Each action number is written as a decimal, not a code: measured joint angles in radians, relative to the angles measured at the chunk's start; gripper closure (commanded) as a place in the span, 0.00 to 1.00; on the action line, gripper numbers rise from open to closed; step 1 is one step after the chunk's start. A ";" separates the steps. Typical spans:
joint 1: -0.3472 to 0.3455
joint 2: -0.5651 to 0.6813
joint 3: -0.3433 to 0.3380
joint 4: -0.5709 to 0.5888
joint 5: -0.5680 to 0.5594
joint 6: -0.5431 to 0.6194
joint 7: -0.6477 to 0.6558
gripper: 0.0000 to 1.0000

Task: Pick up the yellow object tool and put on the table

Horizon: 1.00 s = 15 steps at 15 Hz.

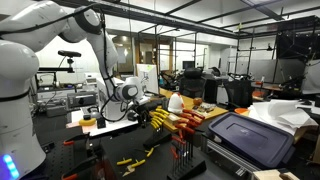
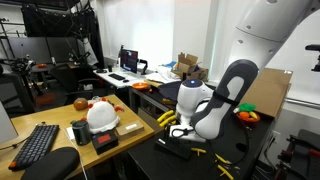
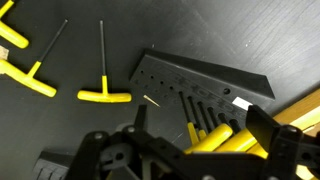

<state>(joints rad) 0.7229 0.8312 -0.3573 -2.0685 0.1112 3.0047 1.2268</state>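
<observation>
Gripper (image 3: 195, 118) low over black table (image 3: 250, 40), claw spread wide, nothing clamped. In wrist view the fingers (image 3: 270, 140) stand either side of a black perforated rack (image 3: 190, 85) that sits on the table. Yellow handles (image 3: 215, 138) cluster at the rack's near edge, between the fingers and partly hidden by the gripper body; cannot tell whether a finger touches them.

Loose yellow T-handle key (image 3: 103, 96) lies flat on the table beside the rack, apart from it, shaft pointing toward the top of the view. Two more yellow keys (image 3: 28, 78) lie farther out toward the frame edge.

In an exterior view the white arm (image 1: 60, 30) reaches down to the table, with a bundle of yellow tools just beyond the wrist and red-handled tools (image 1: 188, 122) next to them. In an exterior view a white helmet (image 2: 102, 115) and a keyboard (image 2: 35, 145) sit on a separate desk, well apart from the gripper.
</observation>
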 measured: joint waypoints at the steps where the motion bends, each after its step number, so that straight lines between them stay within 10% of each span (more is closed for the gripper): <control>1: 0.004 0.002 -0.005 0.003 0.000 0.000 0.006 0.00; 15: 0.048 0.025 -0.070 0.019 0.000 0.000 0.078 0.00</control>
<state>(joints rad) 0.7705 0.8560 -0.4273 -2.0495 0.1112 3.0047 1.3045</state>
